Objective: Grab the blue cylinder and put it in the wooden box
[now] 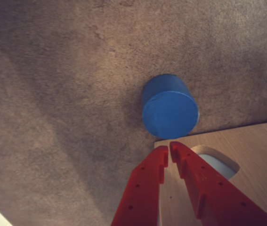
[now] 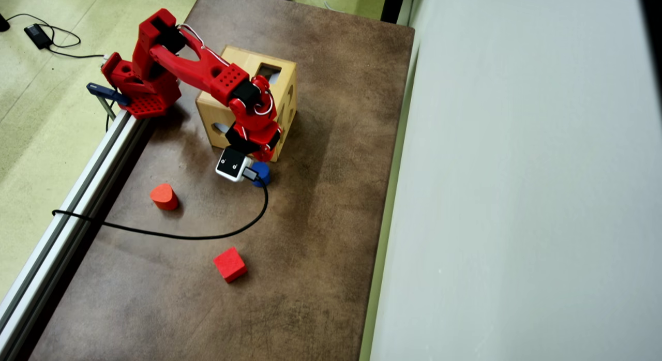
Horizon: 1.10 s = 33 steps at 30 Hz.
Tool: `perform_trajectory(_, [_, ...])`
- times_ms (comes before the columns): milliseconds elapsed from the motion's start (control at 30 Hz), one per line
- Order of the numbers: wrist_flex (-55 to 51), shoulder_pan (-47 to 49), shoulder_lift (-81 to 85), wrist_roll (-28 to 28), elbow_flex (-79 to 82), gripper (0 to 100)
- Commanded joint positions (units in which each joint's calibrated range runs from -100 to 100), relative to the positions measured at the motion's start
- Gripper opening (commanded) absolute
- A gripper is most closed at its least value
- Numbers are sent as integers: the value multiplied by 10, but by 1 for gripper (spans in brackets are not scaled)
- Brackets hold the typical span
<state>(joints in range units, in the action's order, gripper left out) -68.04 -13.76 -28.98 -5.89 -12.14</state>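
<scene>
In the wrist view the blue cylinder (image 1: 170,112) stands upright on the brown table, right against the corner of the wooden box (image 1: 251,146). My red gripper (image 1: 169,149) hangs over that corner, its tips just short of the cylinder. Its jaws are shut with only a sliver between them and nothing held. A rounded hole in the box shows beside the right finger (image 1: 204,179). From overhead, the blue cylinder (image 2: 262,174) peeks out from under the wrist camera at the near corner of the wooden box (image 2: 208,115). The fingertips are hidden there.
An orange-red rounded block (image 2: 164,196) and a red cube (image 2: 230,265) lie on the table nearer the front. The black camera cable (image 2: 207,236) loops across the table between them. An aluminium rail (image 2: 77,195) runs along the left edge; a grey wall borders the right.
</scene>
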Motion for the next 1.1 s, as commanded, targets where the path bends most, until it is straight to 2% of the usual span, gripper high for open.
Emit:
perform_trajectory(0, [5, -1, 13, -3, -26, 2])
perform_trajectory(433, [-6, -8, 16, 1, -24, 3])
perform_trajectory(500, [-8, -8, 16, 1, -24, 7])
perform_trajectory(700, [-72, -8, 18, 2, -26, 29])
perform_trajectory(800, [-90, -8, 16, 2, -26, 36])
perform_trajectory(1067, [-90, -23, -2, 2, -27, 39])
